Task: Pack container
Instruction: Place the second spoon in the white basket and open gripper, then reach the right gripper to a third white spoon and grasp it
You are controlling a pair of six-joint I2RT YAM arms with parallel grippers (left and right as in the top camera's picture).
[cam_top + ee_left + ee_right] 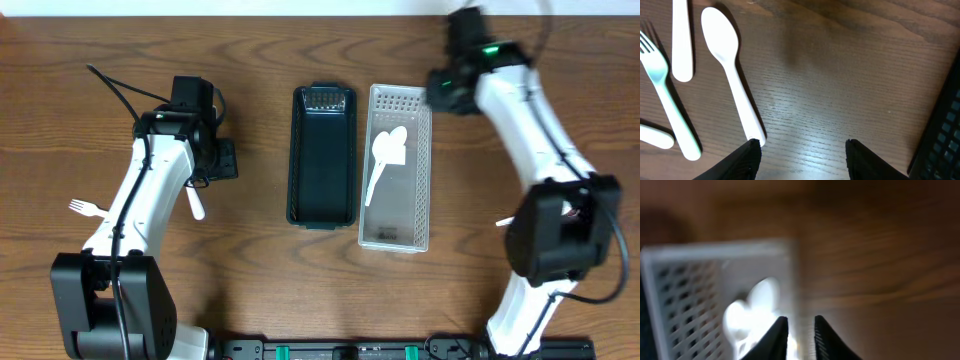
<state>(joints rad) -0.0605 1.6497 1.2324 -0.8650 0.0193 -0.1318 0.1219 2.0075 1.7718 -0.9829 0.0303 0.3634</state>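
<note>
A smooth white spoon (732,75) is shown left of centre in the left wrist view, bowl at upper left, handle slanting down to one finger of the spread, empty left gripper (802,150), the nearer arm. The right gripper (801,330), nearly closed on nothing, is seen above the clear container (425,170).
</note>
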